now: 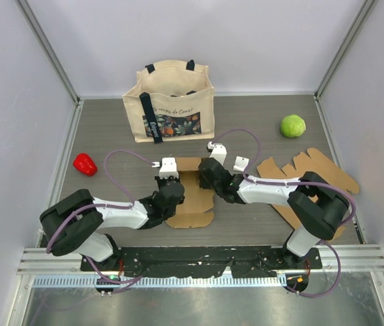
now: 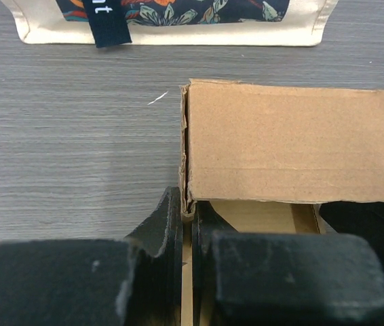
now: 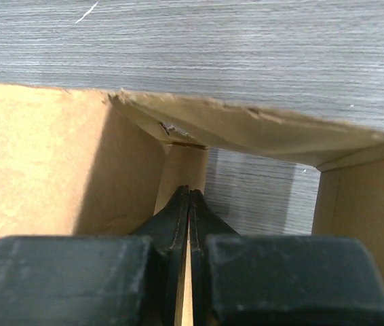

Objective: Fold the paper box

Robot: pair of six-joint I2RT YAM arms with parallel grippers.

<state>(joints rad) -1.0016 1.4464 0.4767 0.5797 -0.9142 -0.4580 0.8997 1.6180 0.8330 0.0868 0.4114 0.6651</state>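
Midway through the fold, judging by the shape: side walls raised, far end not yet closed. Holding the box (image 1: 193, 207) from the left side at the middle of the table (image 1: 110, 129), just in front of the tote bag (image 1: 170, 102).

Pinching the left wall with the left gripper (image 2: 186, 204), jaws almost together, nothing but the thickness of the cardboard between them, right at the corner with the far panel. Keeping the right gripper empty by the opposite wall, jaws nearly touching, a thin pale strip of cardboard showing behind them, reaching toward the far inner corner beneath a flap leaning inward.

Leaving alone the spare flat cardboard (image 1: 317, 173) well off to the right.

Next, probably: steadying one wall while drawing the other upright, then bringing the leaning far flap down and tucking it in. Calls for a light, even pull from both sides, thin cardboard being quick to buckle or tear at a crease. Calls too for squaring the far right corner first, that flap hanging loose above a gap.
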